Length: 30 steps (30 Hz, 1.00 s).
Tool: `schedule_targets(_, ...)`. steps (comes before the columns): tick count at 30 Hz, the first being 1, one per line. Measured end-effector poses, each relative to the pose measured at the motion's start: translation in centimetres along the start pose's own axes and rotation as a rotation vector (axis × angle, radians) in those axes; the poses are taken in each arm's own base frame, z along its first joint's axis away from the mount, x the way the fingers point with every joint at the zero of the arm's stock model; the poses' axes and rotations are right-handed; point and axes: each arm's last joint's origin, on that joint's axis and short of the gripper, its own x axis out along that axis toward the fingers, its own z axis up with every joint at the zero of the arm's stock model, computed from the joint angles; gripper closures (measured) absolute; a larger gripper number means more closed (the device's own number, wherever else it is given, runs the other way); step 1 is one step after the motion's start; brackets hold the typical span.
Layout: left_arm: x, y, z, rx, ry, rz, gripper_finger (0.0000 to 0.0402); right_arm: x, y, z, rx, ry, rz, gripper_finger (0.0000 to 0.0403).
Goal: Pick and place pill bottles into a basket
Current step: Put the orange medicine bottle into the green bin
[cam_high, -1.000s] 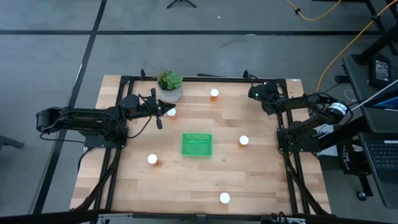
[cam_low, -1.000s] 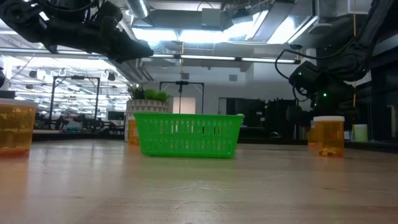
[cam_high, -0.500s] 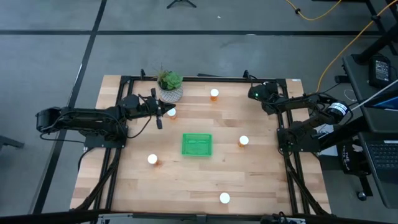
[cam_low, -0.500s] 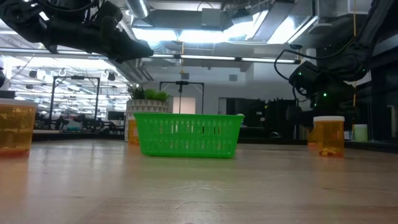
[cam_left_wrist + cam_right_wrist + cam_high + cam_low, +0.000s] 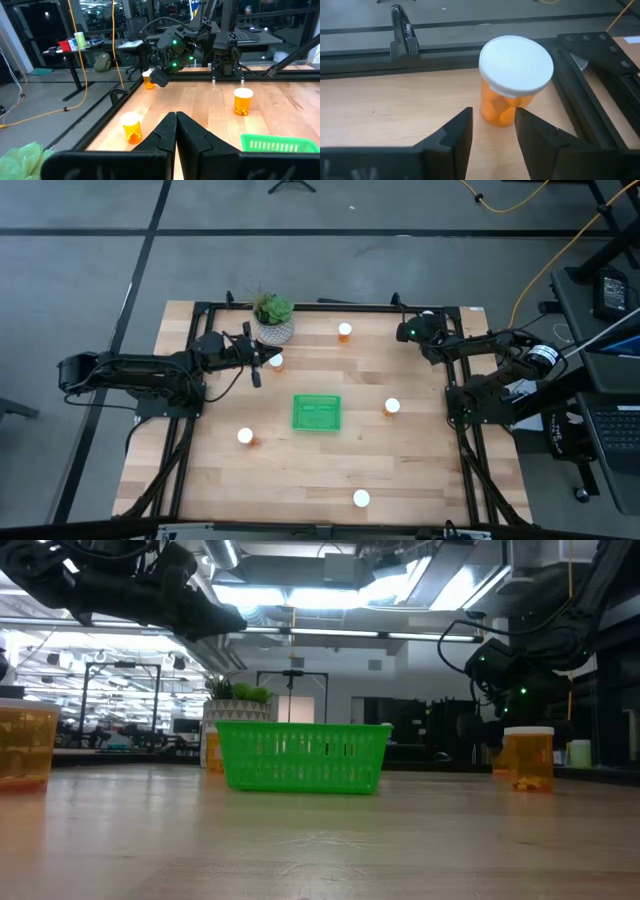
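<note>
The green basket [image 5: 316,412] sits empty near the middle of the wooden worktop [image 5: 420,480]. Five pill bottles [image 5: 391,407] stand scattered around it in the high view, all outside it: one to its right, one [image 5: 345,331] near the far edge, one [image 5: 275,362] by the potted plant [image 5: 272,317], one [image 5: 244,436] to its left and nearer, one [image 5: 360,499] near the front edge. The left claw [image 5: 176,131] hangs above the worktop beside the plant, its fingers pressed together on nothing. The right claw [image 5: 492,131] hovers at the far right corner, fingers parted, with a sixth bottle [image 5: 515,80] standing just ahead of them, untouched.
</note>
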Motion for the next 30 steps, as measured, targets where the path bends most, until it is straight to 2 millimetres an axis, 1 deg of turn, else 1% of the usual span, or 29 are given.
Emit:
schedule_targets(8, 0.0, 0.0, -0.04, -0.002, 0.004, 0.0, 0.0395, 0.01, -0.01, 0.0, 0.001, 0.001, 0.0, 0.0268)
schedule_targets(21, 0.0, 0.0, -0.04, -0.003, 0.004, 0.0, 0.0395, 0.0, -0.1, -0.13, -0.011, 0.012, -0.006, 0.0268)
schedule_targets(25, 0.0, 0.0, -0.03, -0.011, 0.004, 0.0, 0.0396, -0.01, -0.05, -0.16, -0.03, 0.023, 0.008, 0.0249)
schedule_targets(30, 0.0, -0.01, -0.04, -0.011, 0.004, -0.001, 0.0395, -0.01, -0.06, -0.18, -0.035, 0.025, 0.009, 0.0197)
